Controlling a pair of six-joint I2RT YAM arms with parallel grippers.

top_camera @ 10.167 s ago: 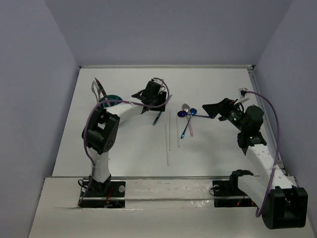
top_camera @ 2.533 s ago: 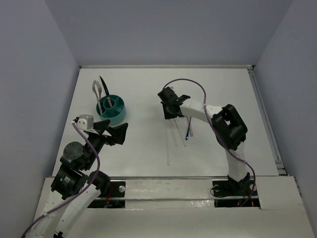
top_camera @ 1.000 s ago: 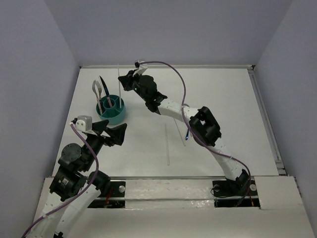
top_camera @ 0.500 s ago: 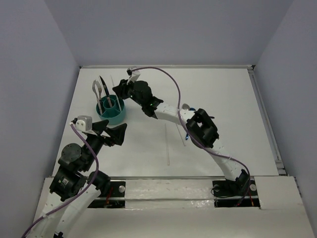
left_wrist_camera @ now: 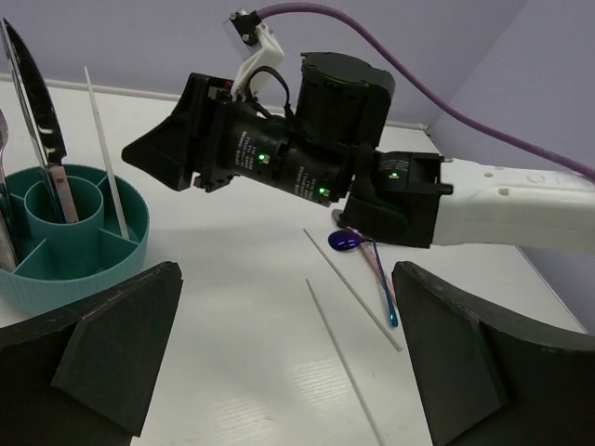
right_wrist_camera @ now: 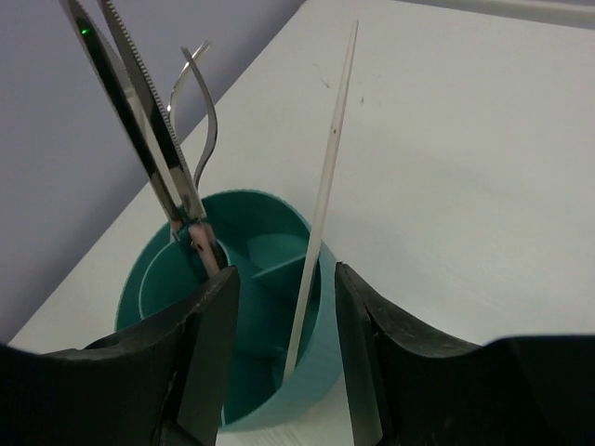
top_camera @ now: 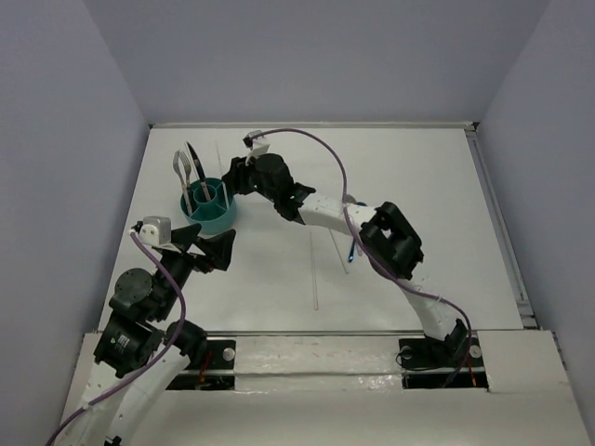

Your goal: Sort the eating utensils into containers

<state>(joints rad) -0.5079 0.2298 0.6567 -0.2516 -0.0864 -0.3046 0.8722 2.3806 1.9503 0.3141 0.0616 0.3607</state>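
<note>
The teal caddy (top_camera: 208, 206) stands at the back left and holds a fork (top_camera: 181, 172) and knives (top_camera: 194, 161). My right gripper (top_camera: 232, 178) is at the caddy's right rim with its jaws open. A pale chopstick (right_wrist_camera: 321, 218) stands in a caddy (right_wrist_camera: 344, 372) compartment between the jaws, touching neither finger. In the right wrist view the knives (right_wrist_camera: 139, 102) and the fork (right_wrist_camera: 206, 102) stand upright. My left gripper (top_camera: 209, 249) is open and empty, in front of the caddy (left_wrist_camera: 84, 269). Two chopsticks (top_camera: 316, 271) and a blue spoon (left_wrist_camera: 349, 242) lie mid-table.
A silver spoon (top_camera: 349, 199) shows partly behind the right arm. The right arm (top_camera: 325, 212) stretches across the table's middle above the loose utensils. The second chopstick (left_wrist_camera: 353, 290) lies beside the blue spoon's handle. Walls close the table's left, back and right.
My right gripper has come down and far to the left beside the caddy, and the chopstick it brought now stands inside a compartment. The left arm has risen and moved aside.
</note>
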